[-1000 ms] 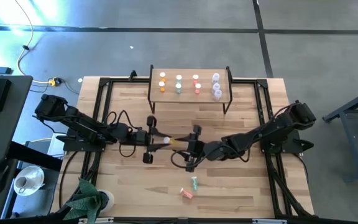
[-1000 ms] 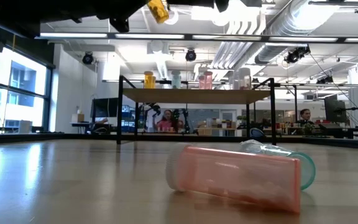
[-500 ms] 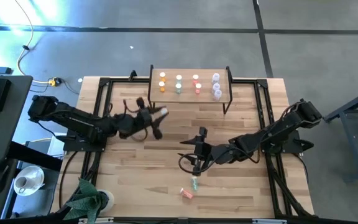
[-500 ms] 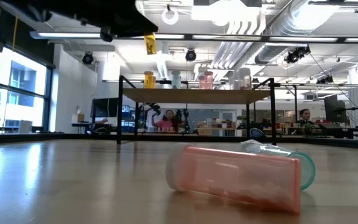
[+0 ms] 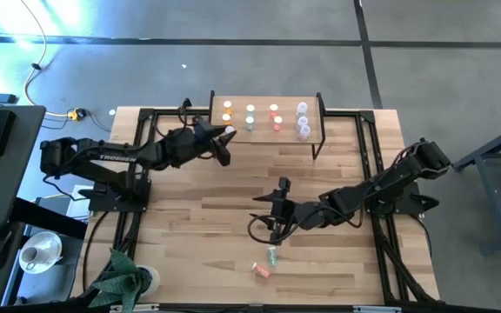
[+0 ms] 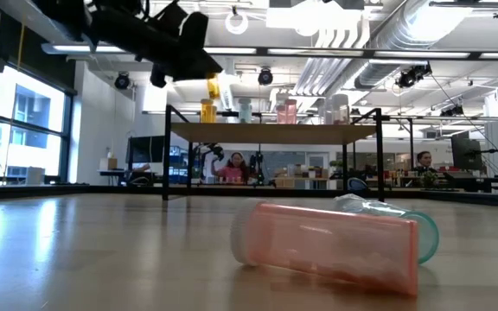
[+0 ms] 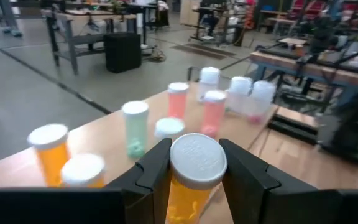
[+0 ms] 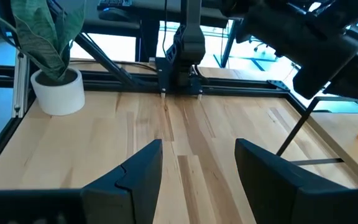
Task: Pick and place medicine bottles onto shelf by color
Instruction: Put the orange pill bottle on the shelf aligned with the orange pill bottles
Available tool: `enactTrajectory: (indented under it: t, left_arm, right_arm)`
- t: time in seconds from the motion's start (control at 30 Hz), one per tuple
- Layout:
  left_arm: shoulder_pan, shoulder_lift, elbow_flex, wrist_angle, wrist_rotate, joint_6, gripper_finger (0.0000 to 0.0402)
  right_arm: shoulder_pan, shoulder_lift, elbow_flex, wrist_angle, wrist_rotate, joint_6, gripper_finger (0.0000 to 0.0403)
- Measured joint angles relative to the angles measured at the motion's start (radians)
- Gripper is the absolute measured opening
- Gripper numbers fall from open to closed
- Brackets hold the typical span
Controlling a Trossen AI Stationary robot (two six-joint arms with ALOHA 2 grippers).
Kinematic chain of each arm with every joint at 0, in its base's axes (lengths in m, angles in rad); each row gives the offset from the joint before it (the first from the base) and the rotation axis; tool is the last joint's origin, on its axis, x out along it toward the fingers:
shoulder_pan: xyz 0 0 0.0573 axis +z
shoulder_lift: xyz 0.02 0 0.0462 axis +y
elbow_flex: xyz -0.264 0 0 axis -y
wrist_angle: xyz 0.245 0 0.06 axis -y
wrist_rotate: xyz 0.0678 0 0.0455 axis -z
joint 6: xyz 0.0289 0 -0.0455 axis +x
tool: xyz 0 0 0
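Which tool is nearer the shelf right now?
The left tool, gripping an orange bottle, is at the shelf's front left corner. The right tool hangs open over mid-table, well in front of it.

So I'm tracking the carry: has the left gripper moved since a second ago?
Yes. The left gripper, shut on an orange bottle, went from mid-table up toward the shelf.

Orange white-capped bottle point(image 7: 190, 186) upright by shelf point(image 5: 307, 100) of upright bottles point(image 5: 250, 116); pink bottle point(image 6: 327, 244) and green bottle point(image 5: 272, 256) lying on the tabletop.
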Motion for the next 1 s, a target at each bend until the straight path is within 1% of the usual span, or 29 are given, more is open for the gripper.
enactTrajectory:
  t: [0.17,0.5,1.0]
  left_arm:
    - [0.01,0.0,-0.032,0.002,-0.037,0.001,0.0111]
    - [0.01,0.001,-0.033,-0.032,-0.094,0.004,0.0111]
    - [0.01,0.069,-0.033,-0.022,-0.16,-0.007,0.0111]
  right_arm:
    - [0.0,0.0,0.0,-0.005,0.0,0.0,0.0193]
    - [-0.002,0.0,0.0,-0.005,0.0,0.0,0.0193]
    - [-0.002,0.001,0.0,-0.008,0.0,0.0,0.0193]
